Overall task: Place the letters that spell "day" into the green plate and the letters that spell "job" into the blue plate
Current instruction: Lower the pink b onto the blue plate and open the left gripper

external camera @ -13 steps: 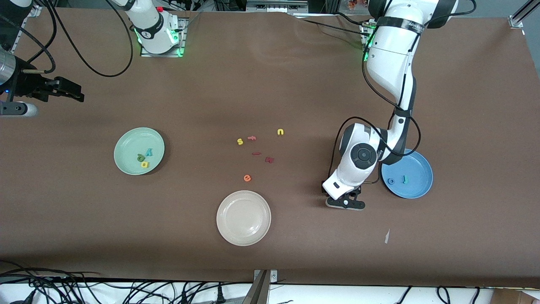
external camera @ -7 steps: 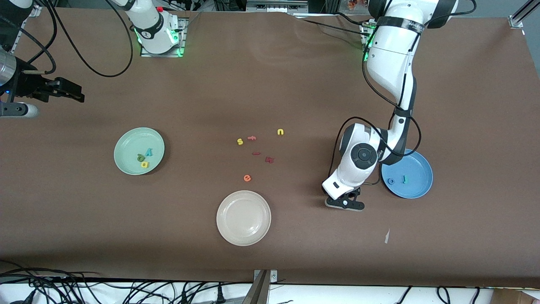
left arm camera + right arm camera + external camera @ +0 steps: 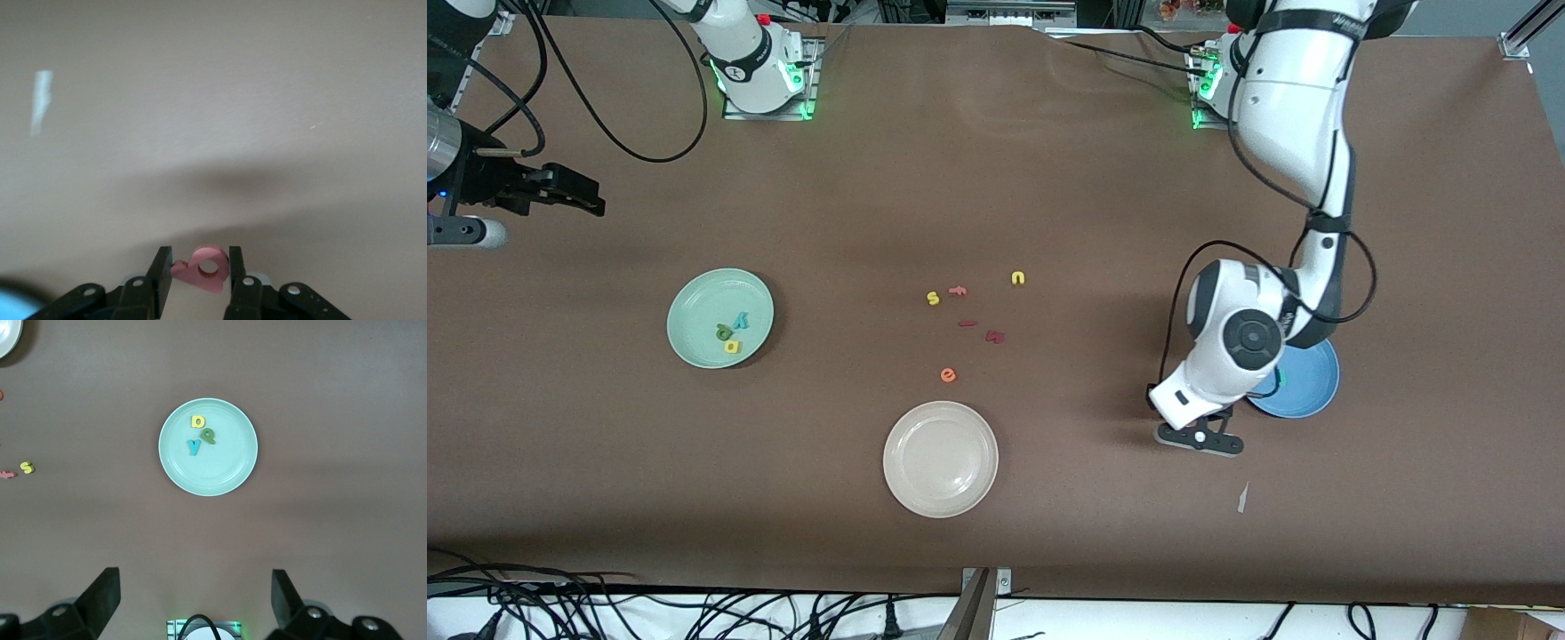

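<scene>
Movement toward the blue plate (image 3: 1312,391) has been made by the left gripper (image 3: 198,277), clenched on the pink b (image 3: 203,268), so one drop is judged left, while three letters are counted in the green plate (image 3: 694,302) under the waiting, wide-open right gripper (image 3: 193,597).

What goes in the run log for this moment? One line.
left hand: shut on pink b, beside blue plate | right hand: open, waiting | green plate: d, a, y in
</scene>
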Robot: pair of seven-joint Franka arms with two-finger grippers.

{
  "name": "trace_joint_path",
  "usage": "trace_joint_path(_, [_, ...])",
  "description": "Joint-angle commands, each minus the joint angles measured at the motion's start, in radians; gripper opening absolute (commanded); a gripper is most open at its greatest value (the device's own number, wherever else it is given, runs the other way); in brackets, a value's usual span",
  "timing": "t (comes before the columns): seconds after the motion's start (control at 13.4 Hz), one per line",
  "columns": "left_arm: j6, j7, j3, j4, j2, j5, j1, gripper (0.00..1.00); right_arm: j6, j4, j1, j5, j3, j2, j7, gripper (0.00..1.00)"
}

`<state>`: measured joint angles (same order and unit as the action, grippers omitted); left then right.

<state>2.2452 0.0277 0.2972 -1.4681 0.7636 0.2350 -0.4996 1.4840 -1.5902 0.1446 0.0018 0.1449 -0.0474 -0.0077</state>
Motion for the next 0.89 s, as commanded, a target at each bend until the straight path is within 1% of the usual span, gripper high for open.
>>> trace_joint_path(0.0, [-0.042, 0.098, -0.003, -0.133, -0.136, 0.009, 0.064, 0.24, -0.002, 0.015, -0.005, 0.004, -0.004, -0.006, 0.006, 1.00])
trace_joint_path(0.15, [-0.042, 0.210, -0.003, -0.230, -0.213, 0.007, 0.130, 0.25, -0.002, 0.015, -0.005, 0.004, -0.002, -0.006, 0.009, 1.00])
trace_joint_path(0.3, [-0.041, 0.280, -0.004, -0.323, -0.274, 0.007, 0.176, 0.26, -0.002, 0.015, -0.005, 0.004, -0.002, -0.006, 0.009, 1.00])
trace_joint_path(0.37, [-0.038, 0.285, -0.004, -0.360, -0.292, 0.007, 0.187, 0.29, -0.002, 0.015, -0.005, 0.004, -0.002, -0.006, 0.006, 1.00])
trace_joint_path(0.45, [-0.035, 0.279, -0.004, -0.380, -0.302, 0.007, 0.191, 0.41, -0.002, 0.015, -0.005, 0.004, -0.004, -0.006, 0.006, 1.00])
trace_joint_path(0.52, [-0.035, 0.270, -0.004, -0.385, -0.302, 0.009, 0.191, 0.62, -0.002, 0.015, -0.005, 0.004, -0.002, -0.005, 0.006, 1.00])
trace_joint_path(0.6, [-0.033, 0.265, -0.004, -0.385, -0.303, 0.010, 0.191, 1.00, -0.002, 0.015, -0.005, 0.004, -0.002, -0.005, 0.009, 1.00])
trace_joint_path(0.82, [-0.033, 0.264, -0.006, -0.400, -0.337, 0.010, 0.191, 1.00, -0.002, 0.015, -0.005, 0.004, -0.002, -0.005, 0.009, 1.00])
